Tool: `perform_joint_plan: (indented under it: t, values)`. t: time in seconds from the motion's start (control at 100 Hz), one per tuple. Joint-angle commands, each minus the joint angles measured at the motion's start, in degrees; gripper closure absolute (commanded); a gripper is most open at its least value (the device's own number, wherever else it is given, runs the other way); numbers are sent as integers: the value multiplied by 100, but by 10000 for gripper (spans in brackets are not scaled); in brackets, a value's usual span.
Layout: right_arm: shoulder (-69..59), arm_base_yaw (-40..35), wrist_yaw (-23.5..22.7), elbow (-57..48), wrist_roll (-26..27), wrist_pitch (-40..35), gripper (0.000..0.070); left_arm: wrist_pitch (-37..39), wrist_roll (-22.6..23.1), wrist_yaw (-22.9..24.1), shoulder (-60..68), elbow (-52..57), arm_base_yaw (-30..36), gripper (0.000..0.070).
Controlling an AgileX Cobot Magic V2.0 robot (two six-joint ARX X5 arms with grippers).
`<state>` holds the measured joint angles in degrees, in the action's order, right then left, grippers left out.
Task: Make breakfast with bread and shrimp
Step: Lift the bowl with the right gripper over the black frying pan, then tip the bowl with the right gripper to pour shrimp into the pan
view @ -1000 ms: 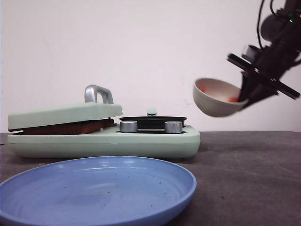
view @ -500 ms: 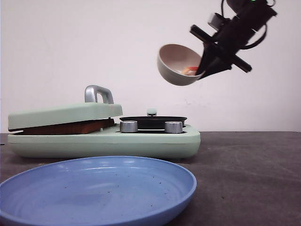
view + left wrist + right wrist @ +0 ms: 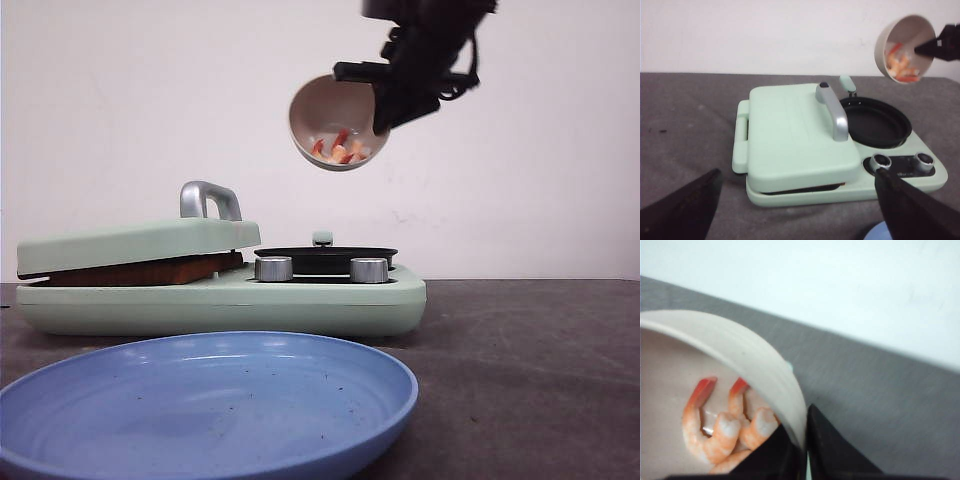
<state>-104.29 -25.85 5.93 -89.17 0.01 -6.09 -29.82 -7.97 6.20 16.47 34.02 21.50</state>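
**Bowl of shrimp tipped in the air above the breakfast maker**

The right gripper (image 3: 385, 100) is clamped on the rim of a beige bowl (image 3: 335, 120), one finger inside and one outside, as the right wrist view shows. The bowl hangs high over the table, tilted steeply so its mouth faces the front camera. The shrimp (image 3: 340, 150) lie piled against the low side of the bowl's inner wall; in the right wrist view they show as curled pink-orange bodies with red tails.

Below, a mint-green breakfast maker (image 3: 220, 300) stands on the dark table (image 3: 530, 380). Its lid (image 3: 135, 243), with a silver handle (image 3: 208, 198), rests closed over the bread (image 3: 150, 271), of which only a brown edge shows in the gap. On the maker's right part sits a round black pan (image 3: 875, 121), uncovered, with two silver knobs (image 3: 320, 269) in front of it. The bowl hangs above this pan side.

A blue plate (image 3: 200, 400) lies nearest the front camera.

The left gripper (image 3: 795, 210) hovers near the maker with its fingers spread well apart, holding nothing.
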Motion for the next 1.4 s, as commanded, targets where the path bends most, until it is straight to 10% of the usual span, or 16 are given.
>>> perform_joint_plan:
  t: [0.0,0.56,1.39]
  values:
    - [-37,-151,310,-149,-837,282,700,17,114,26,0,20,15,143]
    - [-717,-586,1832,-149,-3080,1117,700,-22,153,24,0,20,17,144]
    - [-813,-767,1963,621,-3628,3414,700,-20,192,22,-7,20,17,144]
